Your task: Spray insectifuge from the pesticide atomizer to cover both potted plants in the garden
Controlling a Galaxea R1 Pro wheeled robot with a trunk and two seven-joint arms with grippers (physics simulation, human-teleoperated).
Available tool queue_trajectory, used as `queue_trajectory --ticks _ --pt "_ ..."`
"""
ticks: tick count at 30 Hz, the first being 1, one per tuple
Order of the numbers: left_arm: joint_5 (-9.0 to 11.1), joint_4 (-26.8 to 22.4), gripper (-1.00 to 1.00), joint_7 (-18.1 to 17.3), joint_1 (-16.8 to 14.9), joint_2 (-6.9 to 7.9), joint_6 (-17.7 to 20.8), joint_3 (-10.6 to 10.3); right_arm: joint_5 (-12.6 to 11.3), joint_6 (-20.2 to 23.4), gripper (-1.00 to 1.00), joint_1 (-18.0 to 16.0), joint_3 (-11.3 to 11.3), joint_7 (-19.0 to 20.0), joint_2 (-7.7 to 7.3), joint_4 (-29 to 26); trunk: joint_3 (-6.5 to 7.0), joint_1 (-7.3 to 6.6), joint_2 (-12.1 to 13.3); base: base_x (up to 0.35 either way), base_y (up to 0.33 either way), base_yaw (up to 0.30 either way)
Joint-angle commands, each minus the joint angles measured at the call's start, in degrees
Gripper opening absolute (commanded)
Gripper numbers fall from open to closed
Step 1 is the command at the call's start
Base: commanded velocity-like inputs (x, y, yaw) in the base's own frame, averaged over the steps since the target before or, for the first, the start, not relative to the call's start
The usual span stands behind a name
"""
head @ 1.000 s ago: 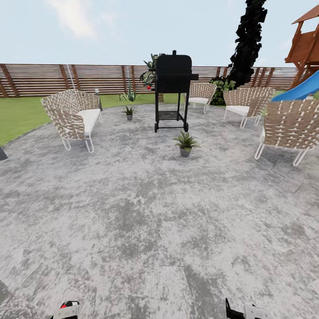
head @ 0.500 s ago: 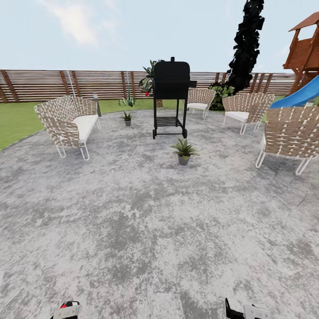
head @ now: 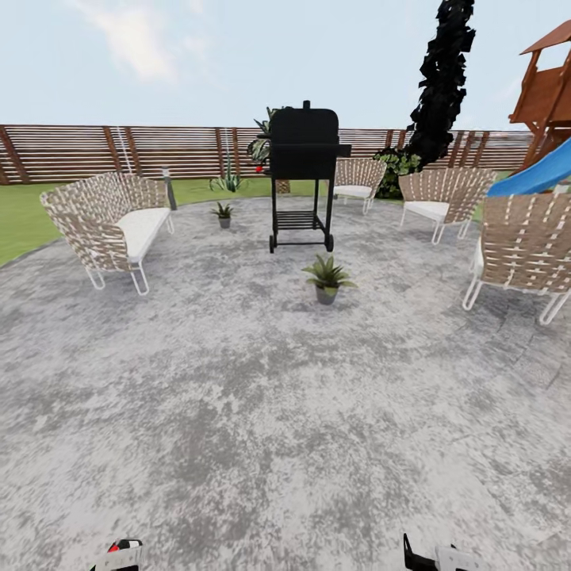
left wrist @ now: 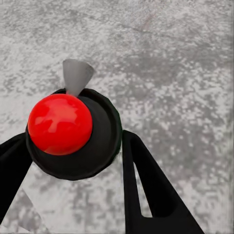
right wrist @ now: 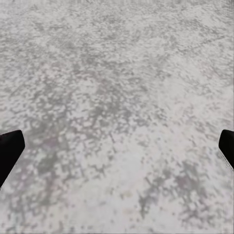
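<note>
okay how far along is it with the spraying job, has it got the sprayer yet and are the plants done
Done: the pesticide atomizer is picked up, clamped between the left gripper fingers. In hand: it is out on the grey paving, with the near potted plant in front of the black grill and the far potted plant ahead. Left: reaching and spraying both; no spray shows. The right gripper is open.

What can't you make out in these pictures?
- Spray bottle, left wrist view: its red top hides the body and band; the head view's bottom edge cuts it off.
- Right end effector, right wrist view: both fingertips are cut by the picture's side edges.
- Far potted plant, head view: too small to make out its leaves.
- Plant behind the grill, head view: mostly hidden by it.
</note>
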Motion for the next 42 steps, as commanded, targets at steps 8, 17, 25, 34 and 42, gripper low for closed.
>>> queue_trajectory --ticks 8,17,25,34,42 --pt "0.1 0.0 -1.00 -0.6 0.0 -0.03 -0.1 0.5 0.1 -0.1 1.00 0.0 -0.1 -0.1 0.00 0.0 -0.05 0.02 0.0 0.338 -0.119 0.000" --pt "0.1 0.0 -1.00 -0.6 0.0 -0.03 -0.1 0.5 0.1 -0.1 1.00 0.0 -0.1 -0.1 0.00 0.0 -0.05 0.02 0.0 0.338 -0.128 0.000" --pt "0.1 0.0 -1.00 -0.6 0.0 -0.03 -0.1 0.5 0.1 -0.1 1.00 0.0 -0.1 -0.1 0.00 0.0 -0.05 0.02 0.0 0.328 -0.163 0.000" --pt "0.1 0.0 -1.00 -0.6 0.0 -0.03 -0.1 0.5 0.1 -0.1 1.00 0.0 -0.1 -0.1 0.00 0.0 -0.05 0.02 0.0 0.306 -0.193 0.000" --pt "0.1 0.0 -1.00 -0.6 0.0 -0.03 -0.1 0.5 0.1 -0.1 1.00 0.0 -0.1 -0.1 0.00 0.0 -0.05 0.02 0.0 0.304 -0.196 0.000"
